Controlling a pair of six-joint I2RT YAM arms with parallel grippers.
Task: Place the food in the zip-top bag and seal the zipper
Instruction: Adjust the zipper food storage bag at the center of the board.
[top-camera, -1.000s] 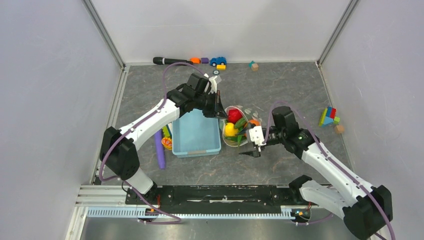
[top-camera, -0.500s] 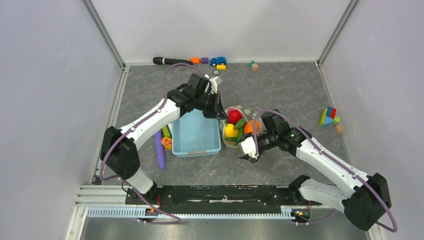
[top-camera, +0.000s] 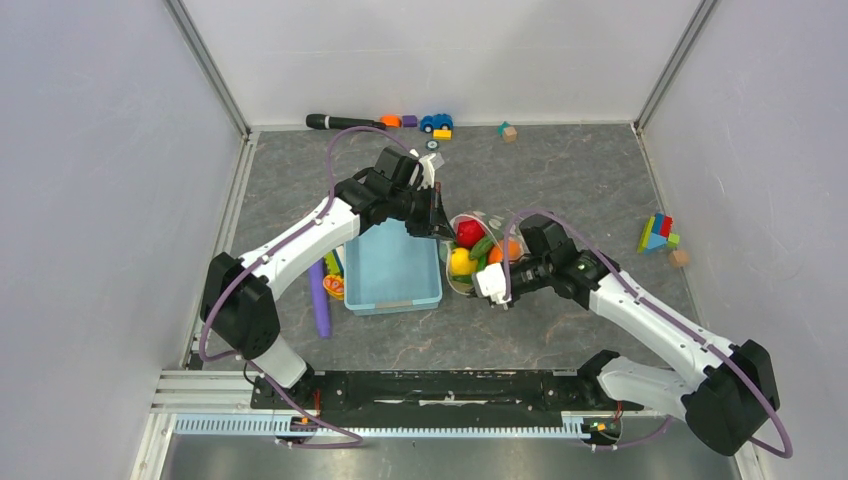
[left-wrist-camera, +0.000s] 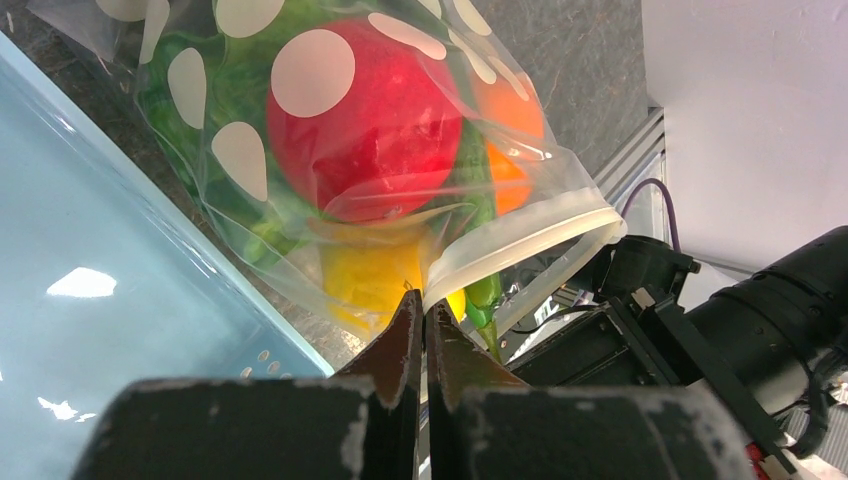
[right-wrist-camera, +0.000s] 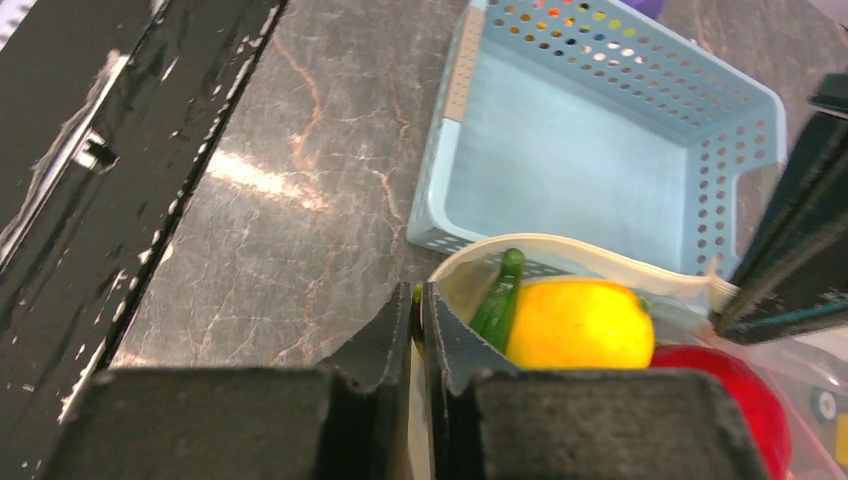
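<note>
The zip-top bag (top-camera: 476, 252), clear with white dots, lies right of the basket with its mouth open. The food inside shows as a red round piece (left-wrist-camera: 370, 120), an orange piece (left-wrist-camera: 505, 130), a yellow piece (right-wrist-camera: 580, 325) and a green cucumber (right-wrist-camera: 500, 295). My left gripper (top-camera: 437, 228) is shut on the far end of the bag's mouth, where the white zipper (left-wrist-camera: 530, 235) starts. My right gripper (top-camera: 492, 286) is shut on the near rim of the mouth; in its wrist view the tips (right-wrist-camera: 420, 295) pinch the rim just left of the cucumber.
The light-blue basket (top-camera: 392, 268) stands left of the bag and touches it. A long purple rod (top-camera: 319, 300) and an orange wedge (top-camera: 333, 285) lie left of the basket. Small toys (top-camera: 436, 123) line the back wall. Coloured blocks (top-camera: 657, 235) sit at the right.
My right gripper has moved left to the bag's near rim and closed on it. The left arm and bag have stayed still.
</note>
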